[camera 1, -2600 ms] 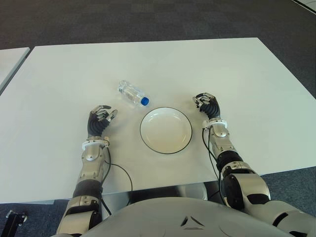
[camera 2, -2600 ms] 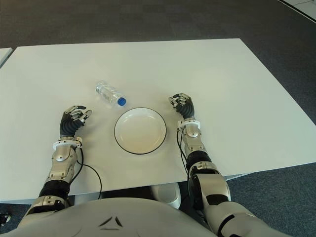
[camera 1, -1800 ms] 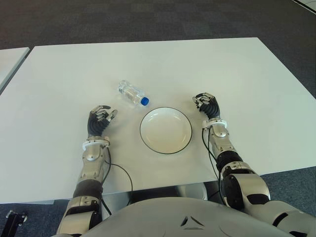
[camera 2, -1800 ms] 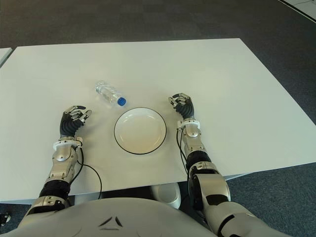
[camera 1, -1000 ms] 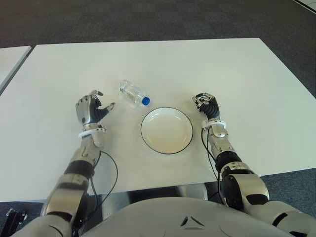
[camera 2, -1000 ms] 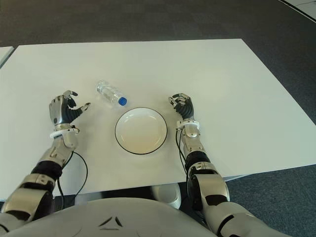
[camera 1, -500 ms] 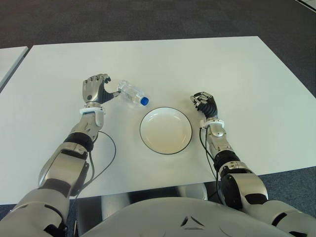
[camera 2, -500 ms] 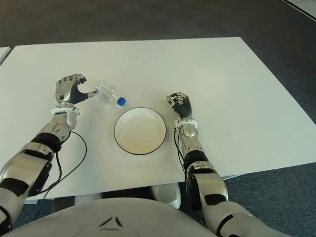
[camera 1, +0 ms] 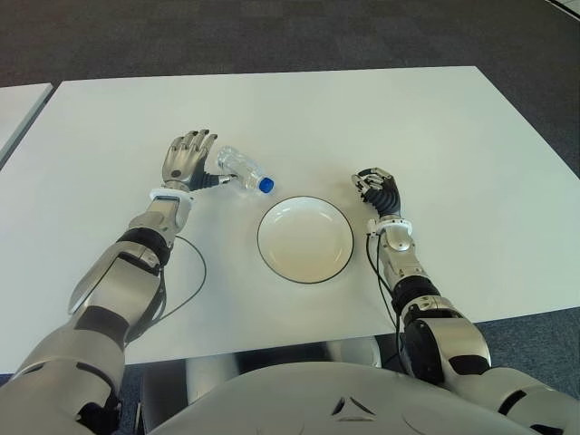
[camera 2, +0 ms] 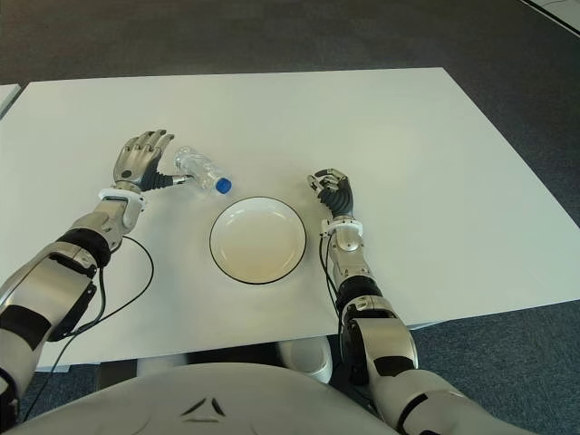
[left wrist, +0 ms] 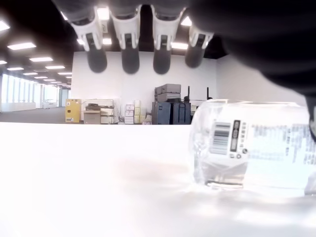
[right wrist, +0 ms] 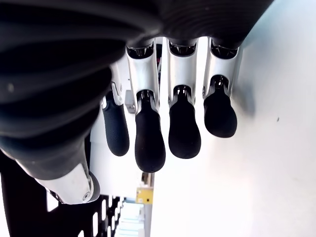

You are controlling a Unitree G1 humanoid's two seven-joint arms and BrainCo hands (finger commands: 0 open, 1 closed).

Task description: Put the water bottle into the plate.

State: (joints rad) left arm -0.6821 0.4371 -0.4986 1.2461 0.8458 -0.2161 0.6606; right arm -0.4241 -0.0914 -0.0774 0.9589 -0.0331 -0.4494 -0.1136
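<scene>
1. The water bottle (camera 1: 242, 170) lies on its side on the white counter (camera 1: 435, 136), its blue cap (camera 1: 266, 185) pointing toward the plate (camera 1: 304, 239) and near the plate's far left rim, apart from it.
2. The left hand (camera 1: 188, 159) is just to the left of the bottle, at its base end; the fingers (left wrist: 129, 37) are spread and extended, holding nothing, and the thumb reaches toward the bottle's side. Whether the thumb touches the bottle cannot be told.
3. In the left wrist view the clear bottle (left wrist: 256, 145), with a barcode on its label, lies on the counter beneath the outstretched fingertips.
4. The plate is white with a dark rim and sits near the counter's front edge, between the two arms, with nothing on it.
5. The right hand (camera 2: 333, 193) shows just to the right of the plate, with its fingers (right wrist: 149, 133) curled inward and nothing in them.
</scene>
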